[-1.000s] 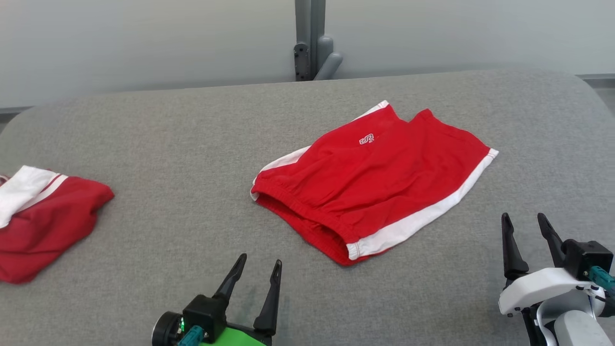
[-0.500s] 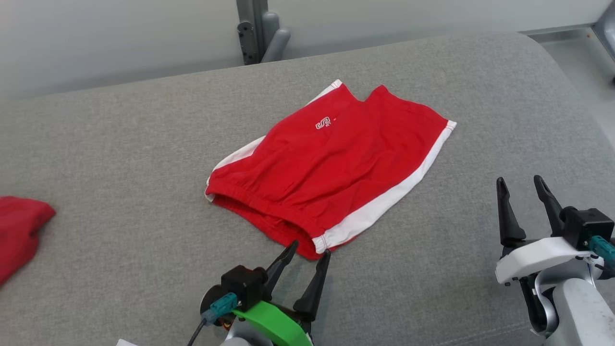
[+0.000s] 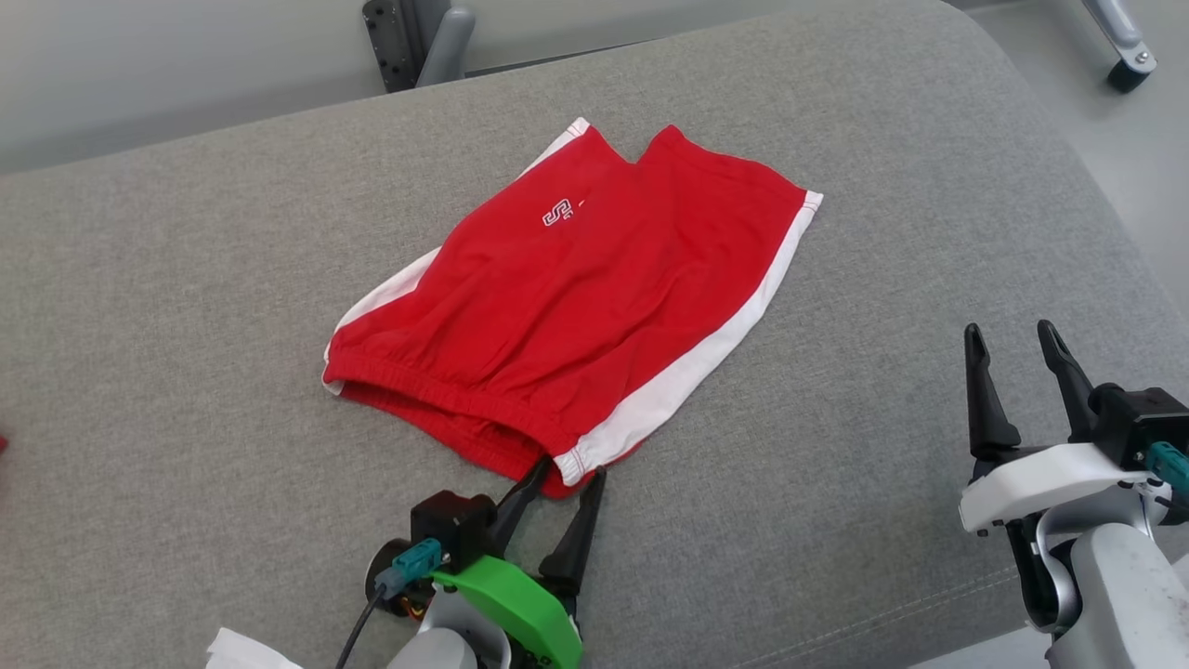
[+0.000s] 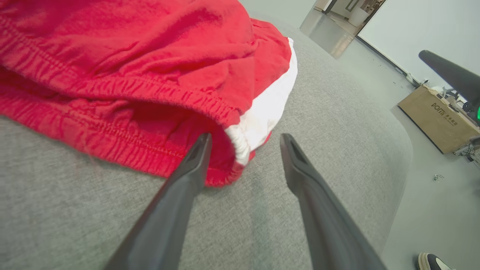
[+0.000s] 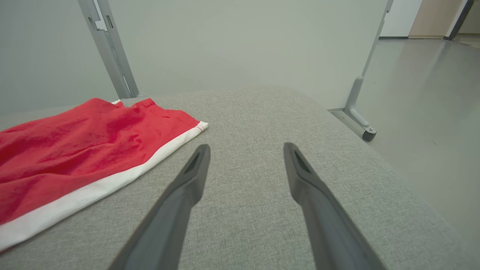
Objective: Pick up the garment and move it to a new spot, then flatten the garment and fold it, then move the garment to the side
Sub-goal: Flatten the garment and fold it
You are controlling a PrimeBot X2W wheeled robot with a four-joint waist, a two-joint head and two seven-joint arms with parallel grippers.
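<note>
The garment (image 3: 576,297) is a pair of red shorts with white side stripes, lying fairly flat on the grey padded table (image 3: 186,279). Its elastic waistband faces me. My left gripper (image 3: 567,474) is open, its fingertips at the waistband's near corner by the white stripe. In the left wrist view that corner of the garment (image 4: 240,146) lies between the two fingers (image 4: 187,176), and nothing is pinched. My right gripper (image 3: 1012,334) stands open above the bare table, to the right of the shorts. The garment (image 5: 75,157) lies to the left of it in the right wrist view.
The table's rounded right edge (image 3: 1096,186) drops to the floor. A grey post (image 3: 418,42) stands behind the table. A wheeled frame leg (image 5: 360,120) stands beside the far corner. A cardboard box (image 4: 438,120) sits on the floor. A sliver of red cloth (image 3: 3,444) shows at the left edge.
The head camera has swung right and down, so the scene shifted left. My left gripper has reached forward to the waistband corner. Both grippers stay open.
</note>
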